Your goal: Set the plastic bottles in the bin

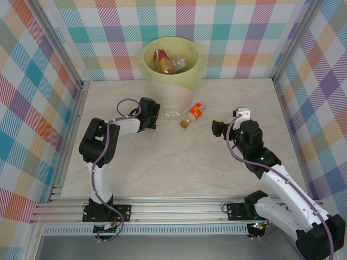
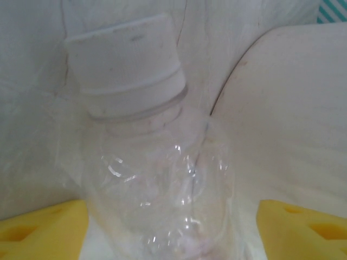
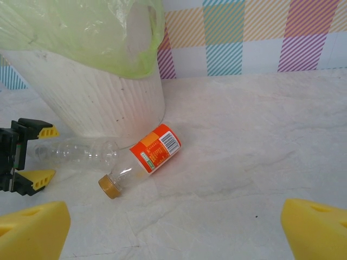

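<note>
The bin [image 1: 191, 76] stands at the back of the table, lined with a yellow-green bag, and a few bottles [image 1: 162, 60] lie inside. A clear unlabelled bottle [image 1: 172, 114] with a white cap [image 2: 124, 65] lies on the table in front of it. My left gripper [image 1: 157, 116] is open around this bottle's body [image 2: 162, 200], one yellow finger [image 2: 43, 227] on each side. An orange-labelled bottle [image 3: 154, 150] with a gold cap [image 3: 108, 187] lies just right of it. My right gripper [image 1: 216, 128] hovers open and empty to the right, facing both bottles.
Checked fabric walls [image 1: 32, 108] and metal frame posts [image 1: 287, 59] enclose the table on three sides. The bin's ribbed wall [image 3: 97, 103] rises right behind the two lying bottles. Bare marbled tabletop [image 1: 179, 162] stretches between the arms.
</note>
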Motion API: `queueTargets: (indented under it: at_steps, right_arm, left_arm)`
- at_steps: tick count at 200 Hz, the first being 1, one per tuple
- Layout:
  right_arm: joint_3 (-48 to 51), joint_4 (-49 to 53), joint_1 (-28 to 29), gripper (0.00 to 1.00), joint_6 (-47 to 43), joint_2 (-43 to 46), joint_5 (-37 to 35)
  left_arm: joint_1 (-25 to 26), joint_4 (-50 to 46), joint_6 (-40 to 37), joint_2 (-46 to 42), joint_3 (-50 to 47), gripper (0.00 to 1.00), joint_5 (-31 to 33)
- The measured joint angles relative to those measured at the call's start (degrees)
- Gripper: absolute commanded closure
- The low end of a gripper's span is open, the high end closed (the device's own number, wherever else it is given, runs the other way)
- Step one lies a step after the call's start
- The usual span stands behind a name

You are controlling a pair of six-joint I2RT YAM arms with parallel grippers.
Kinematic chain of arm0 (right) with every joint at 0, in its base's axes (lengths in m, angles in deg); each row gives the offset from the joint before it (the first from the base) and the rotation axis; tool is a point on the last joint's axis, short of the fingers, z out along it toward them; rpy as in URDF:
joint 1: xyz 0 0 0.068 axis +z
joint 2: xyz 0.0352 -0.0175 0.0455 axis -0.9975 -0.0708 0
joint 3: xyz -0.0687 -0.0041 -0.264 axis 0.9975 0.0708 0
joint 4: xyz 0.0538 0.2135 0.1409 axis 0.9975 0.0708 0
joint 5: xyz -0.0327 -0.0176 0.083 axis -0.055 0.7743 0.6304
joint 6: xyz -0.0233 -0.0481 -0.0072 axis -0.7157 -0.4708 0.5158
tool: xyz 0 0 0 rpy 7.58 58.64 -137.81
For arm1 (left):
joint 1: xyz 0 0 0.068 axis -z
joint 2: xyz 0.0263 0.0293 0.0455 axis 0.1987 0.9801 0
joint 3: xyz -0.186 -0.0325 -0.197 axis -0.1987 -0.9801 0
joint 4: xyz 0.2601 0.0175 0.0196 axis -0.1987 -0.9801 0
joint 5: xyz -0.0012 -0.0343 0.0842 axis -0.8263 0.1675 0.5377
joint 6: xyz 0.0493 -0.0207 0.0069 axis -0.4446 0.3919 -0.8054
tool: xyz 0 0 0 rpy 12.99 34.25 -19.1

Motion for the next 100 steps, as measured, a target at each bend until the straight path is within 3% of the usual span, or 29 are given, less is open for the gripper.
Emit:
queueTargets:
  at_steps: [40, 100]
  right_arm:
    - [0.0, 0.61, 0.0, 0.0, 0.0, 0.22, -0.42]
    - [0.0, 0.63, 0.0, 0.0, 0.0, 0.15, -0.55]
  left_arm:
    - [-0.44, 2.62, -0.59, 1.4, 0.11, 0.47, 0.15]
    - [-2.34, 11.26, -7.91, -0.04, -5.7, 0.54, -1.75]
